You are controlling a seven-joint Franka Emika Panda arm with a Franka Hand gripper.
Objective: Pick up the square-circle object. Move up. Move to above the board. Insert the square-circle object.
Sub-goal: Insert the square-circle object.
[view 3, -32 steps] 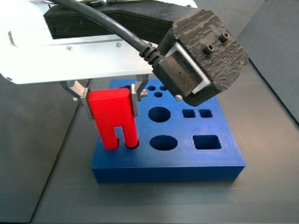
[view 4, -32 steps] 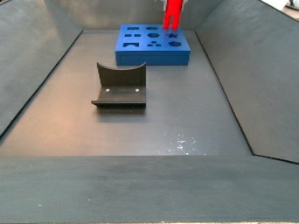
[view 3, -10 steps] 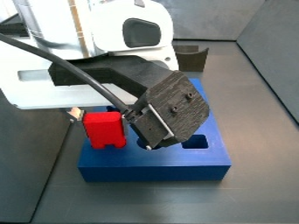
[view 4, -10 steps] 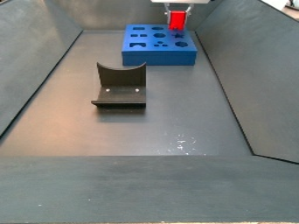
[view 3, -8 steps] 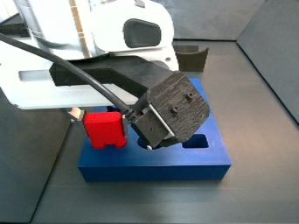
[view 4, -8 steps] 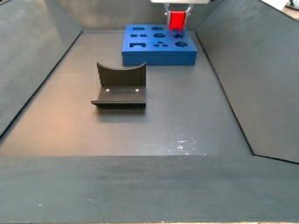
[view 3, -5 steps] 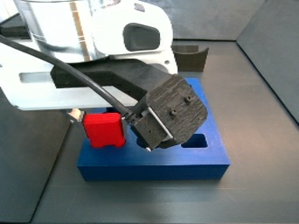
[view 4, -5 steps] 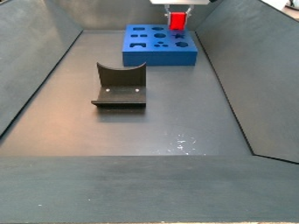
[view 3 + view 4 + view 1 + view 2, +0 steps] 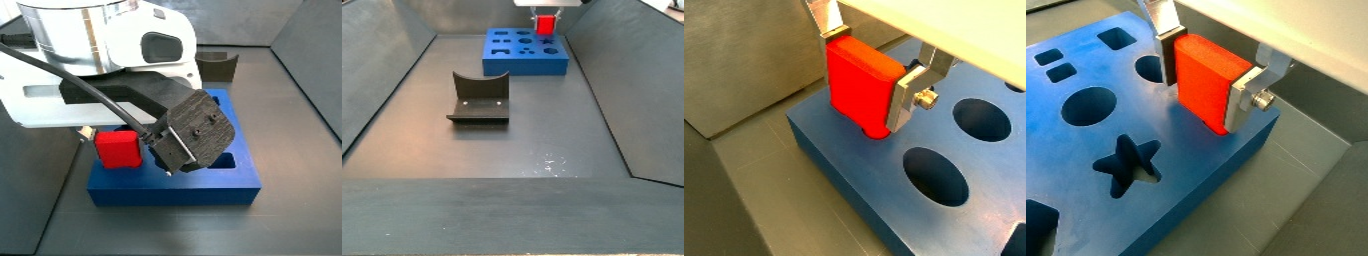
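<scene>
Gripper (image 9: 871, 72) pinches small bright red slotted block (image 9: 858, 85) upright over large flat blue board (image 9: 938, 215) corner hole — legs apparently partly seated, for straight insertion.

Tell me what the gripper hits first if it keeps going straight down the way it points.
The gripper, shut on the square-circle object, points down at the board. The object's lower end already sits in a hole near the board's corner, so the object's body would probably meet the board's top face first.
</scene>
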